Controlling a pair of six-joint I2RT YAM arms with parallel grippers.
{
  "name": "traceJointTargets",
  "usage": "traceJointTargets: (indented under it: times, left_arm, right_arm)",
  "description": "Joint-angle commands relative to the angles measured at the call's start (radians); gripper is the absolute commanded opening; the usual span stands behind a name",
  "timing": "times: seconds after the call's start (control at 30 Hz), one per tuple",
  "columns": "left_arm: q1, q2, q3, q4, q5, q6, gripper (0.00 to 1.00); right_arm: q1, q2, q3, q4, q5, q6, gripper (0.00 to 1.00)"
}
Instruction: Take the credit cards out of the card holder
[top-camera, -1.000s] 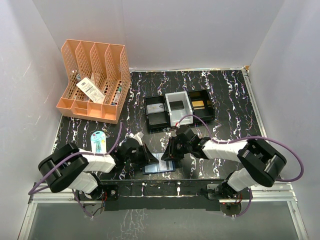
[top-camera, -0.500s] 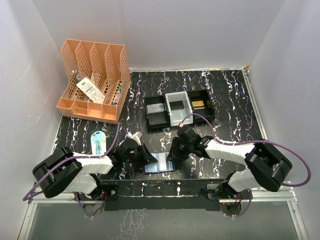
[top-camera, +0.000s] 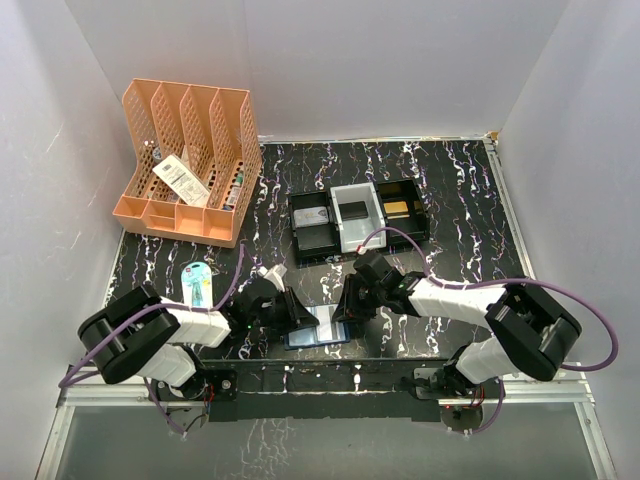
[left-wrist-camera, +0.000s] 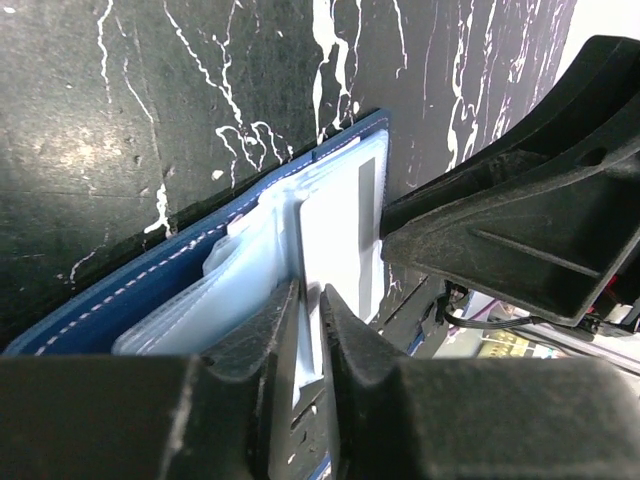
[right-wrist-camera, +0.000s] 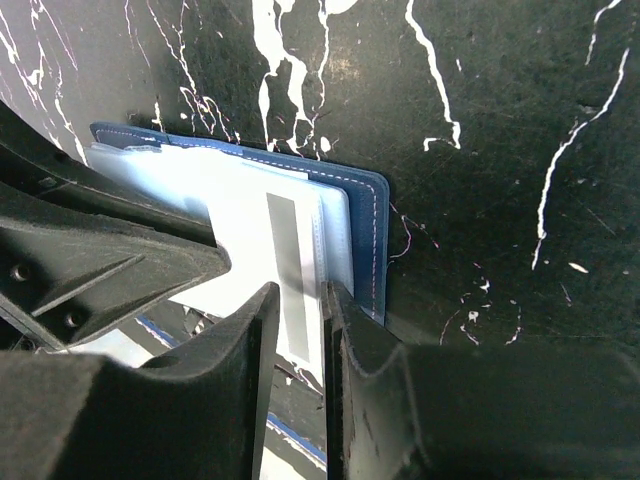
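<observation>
Navy card holder (top-camera: 318, 332) lies opened flat on the counter (top-camera: 450, 190), close to the near edge. Its pale slotted face is up, and it sits between the two arms, not lifted.

Change over the last second, top view: the two pincers have drawn slightly apart, so more of the pale inner face shows between them than before. The holder itself has not shifted on the counter. The right arm's elbow has swung outward a touch.

Left pincer (left-wrist-camera: 308, 300): jaws a sliver apart, with a thin pale leaf of the holder's sleeve running edge-on into the gap. The hold looks slack rather than tight. Whether it still pinches the leaf, cannot tell.

Right pincer (right-wrist-camera: 300, 300): jaws narrow, tips down over the other half of the holder. A white credit card (right-wrist-camera: 285, 250) with a grey stripe lies beneath them, the stripe running into the gap. The card sits within the clear pockets, its end just inside the stitched blue edge. Pinched or merely pressed, cannot tell.

Reading: the holder is spread and a card is addressed, but no card is out yet, so this is early in the job. If the left side is letting go, the holder loses its anchor, and a pull from the right could drag holder and card together. How many further cards sit in the pockets is not discernible.

Right beside the left arm: pale blue flat pack with a rounded top. Farther back: a row of black and grey trays (top-camera: 357, 188), and a peach file rack (top-camera: 245, 150) at the far left.
</observation>
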Motion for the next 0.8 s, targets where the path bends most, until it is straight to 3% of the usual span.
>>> traceJointTargets:
  times: [0.0,0.1,0.47,0.77]
  left_arm:
    - [-0.008,0.017,-0.011,0.07,0.023,-0.002,0.09]
    - [-0.01,0.011,-0.008,0.056,0.021,0.0,0.0]
    - [-0.01,-0.147,-0.02,-0.141,-0.066,0.029,0.0]
    - [-0.011,-0.178,-0.029,-0.18,-0.087,0.032,0.0]
  right_arm:
    - [0.006,0.032,-0.022,0.035,0.001,0.01,0.22]
    - [0.006,0.028,-0.021,0.025,0.012,0.009,0.21]
    - [0.006,0.049,-0.003,-0.015,0.055,-0.007,0.2]
    - [0.006,0.039,0.012,-0.017,0.048,-0.011,0.2]
